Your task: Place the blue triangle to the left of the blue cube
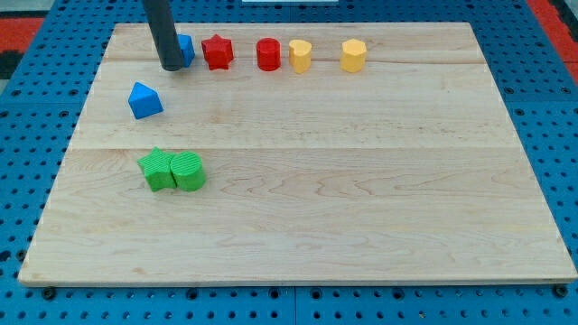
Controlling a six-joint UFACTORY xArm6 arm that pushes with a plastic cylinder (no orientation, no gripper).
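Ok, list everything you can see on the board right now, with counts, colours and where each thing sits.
blue cube: 1, blue, top left, partly behind the rod
blue triangle: 1, blue, left side, below the cube
red star: 1, red, top row, right of the cube
red cylinder: 1, red, top row, middle
yellow blocks: 2, yellow, top row, right end
green blocks: 2, green, lower left, touching
board: 1, pale wood, on blue pegboard
my tip: 1, dark rod, at the cube's left, above the triangle

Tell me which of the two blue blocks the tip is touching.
The blue cube at the view's top, partly hidden behind my tip. The blue triangle sits apart, lower down, toward the green blocks.
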